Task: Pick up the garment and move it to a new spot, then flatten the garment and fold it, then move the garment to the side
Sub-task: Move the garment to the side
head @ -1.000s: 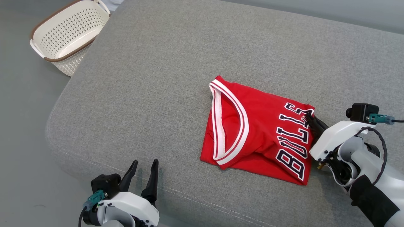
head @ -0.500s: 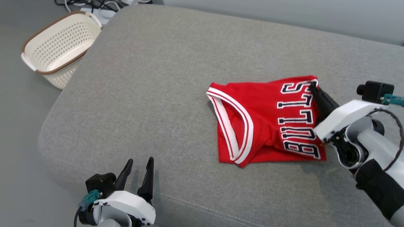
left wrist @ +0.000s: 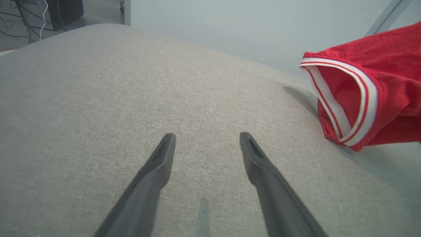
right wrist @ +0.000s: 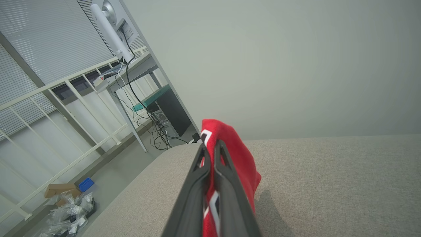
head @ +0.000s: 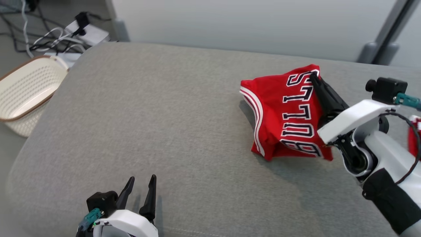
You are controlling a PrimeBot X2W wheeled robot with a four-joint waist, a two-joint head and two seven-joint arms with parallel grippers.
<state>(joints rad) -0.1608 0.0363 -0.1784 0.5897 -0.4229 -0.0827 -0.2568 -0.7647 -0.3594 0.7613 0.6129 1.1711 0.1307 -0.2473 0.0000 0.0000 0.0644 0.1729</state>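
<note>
Garment [head: 289, 112] hung right of frame, clamped in the right gripper [head: 314, 77]; lifting it clear would avoid dragging. At lower left, the left gripper [head: 142, 180] stood spread.

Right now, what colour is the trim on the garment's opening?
White with thin red stripes, on the red garment; clearest in the left wrist view.

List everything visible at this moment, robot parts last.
jersey: one, red with white trim, hanging over the cushion's right side
cushion: one, grey, across the middle
basket: one, cream with brown rim, on the floor at left
cables: several, black and white, on the floor beyond the basket
left end effector: one, dark, open, over the cushion's near edge
right end effector: one, dark, shut on the jersey's upper edge
</note>
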